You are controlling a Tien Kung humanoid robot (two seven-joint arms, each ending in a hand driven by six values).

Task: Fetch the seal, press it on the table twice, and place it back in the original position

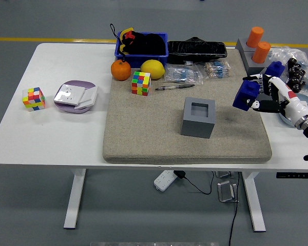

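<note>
Bright, even overhead light, soft shadows on mat (143, 128), pic sharp thruout

A white rectangular table (51, 138) with rounded corners is seen from above, supported by white metal legs (75, 197) with flat feet at the left and right. The floor (25, 205) is a smooth grey surface with a dull sheen, evenly lit, and no hard shadows are cast. A yellow line (51, 39) is marked across the floor behind the table, running parallel to its far edge. Beneath the table, a white power strip (166, 180) is placed on the floor, and black cables (235, 205) are routed from it toward the right leg. No walls or windows are shown.
</note>
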